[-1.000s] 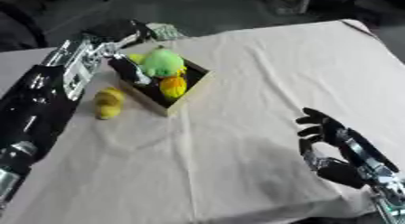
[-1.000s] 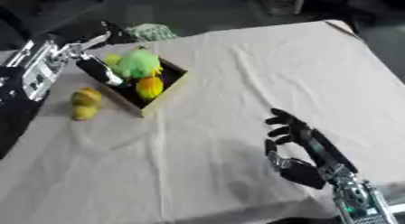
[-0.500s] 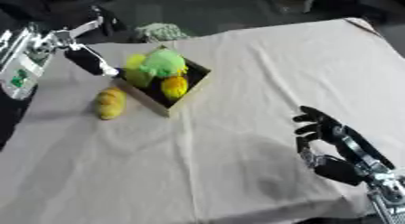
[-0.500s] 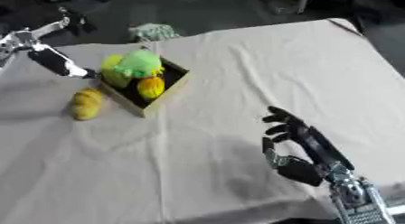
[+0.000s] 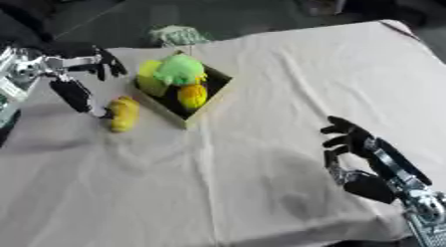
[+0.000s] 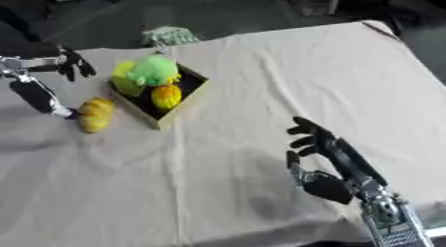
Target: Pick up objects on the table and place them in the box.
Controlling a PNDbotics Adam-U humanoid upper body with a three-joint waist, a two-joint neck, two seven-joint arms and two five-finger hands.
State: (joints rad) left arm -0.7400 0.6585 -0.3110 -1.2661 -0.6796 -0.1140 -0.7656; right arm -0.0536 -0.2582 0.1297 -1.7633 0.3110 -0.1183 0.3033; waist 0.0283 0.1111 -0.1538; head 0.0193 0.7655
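One yellow object (image 5: pixel 123 113) beside box (image 5: pixel 202 109), open cloth (image 5: pixel 261 141) rightward

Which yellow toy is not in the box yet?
The lumpy yellow toy lying on the cloth, left of the open cardboard box. The other yellowish pieces sit inside the box beside the round green toy.

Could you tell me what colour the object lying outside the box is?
Yellow object, clearest in the left eye view.
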